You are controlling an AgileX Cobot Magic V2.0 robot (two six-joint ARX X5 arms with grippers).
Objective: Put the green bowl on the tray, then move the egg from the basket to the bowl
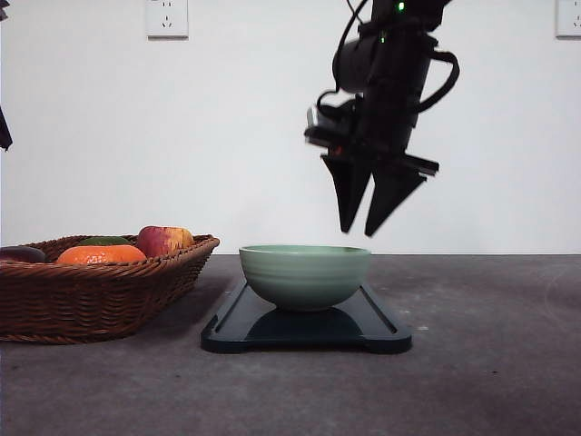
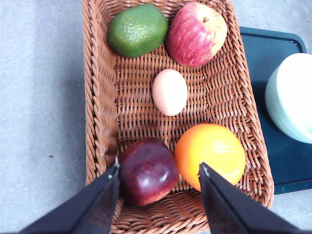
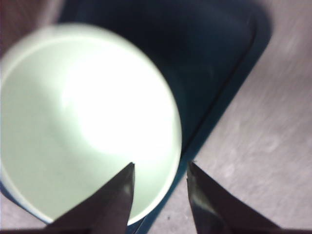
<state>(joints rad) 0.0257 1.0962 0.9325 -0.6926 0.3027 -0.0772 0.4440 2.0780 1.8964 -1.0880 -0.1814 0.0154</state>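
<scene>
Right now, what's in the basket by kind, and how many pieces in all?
In the basket:
egg: 1
red-yellow apple: 1
dark red apple: 1
orange: 1
green fruit: 1
Total: 5

We seem to face a lab test bench: a bare white wall point(image 1: 254, 127) with sockets point(image 1: 167, 17), a plain grey table point(image 1: 490, 363), staged fruit.

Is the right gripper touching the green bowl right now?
Apart. The front view shows the right gripper hanging open above the green bowl, with white wall visible between its fingertips and the rim.
</scene>
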